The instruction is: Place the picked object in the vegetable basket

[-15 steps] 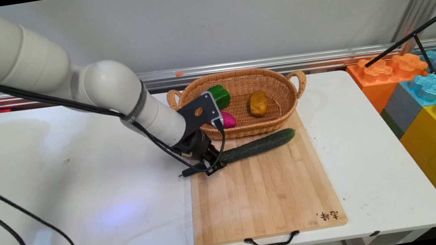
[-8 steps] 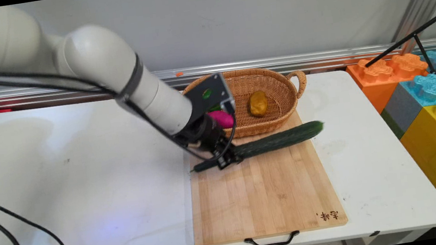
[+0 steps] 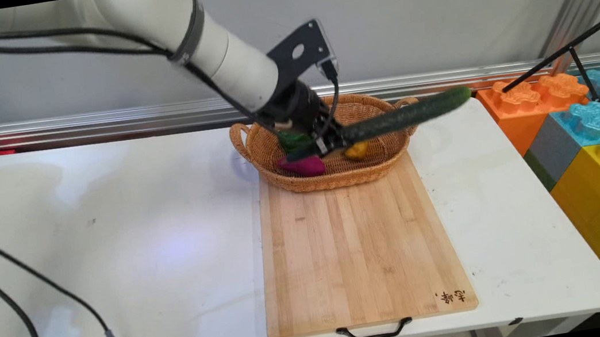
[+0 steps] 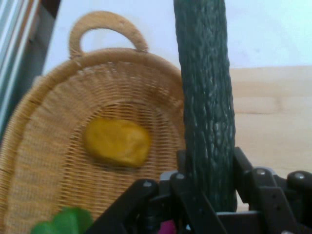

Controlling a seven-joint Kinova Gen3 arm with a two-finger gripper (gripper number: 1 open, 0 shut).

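Note:
My gripper is shut on a long dark green cucumber near its left end and holds it level in the air above the wicker basket. In the hand view the cucumber rises straight up from between the fingers, over the basket's front rim. Inside the basket lie a yellow potato, a green pepper and a magenta vegetable; in the main view the cucumber partly hides the potato.
A wooden cutting board with a black handle lies in front of the basket. Large coloured building blocks stand at the table's right end, with a black tripod leg over them. Black cables hang across the table's left side.
The gripper has lifted the cucumber off the cutting board and carried it up and back, over the basket. The arm has risen with it.

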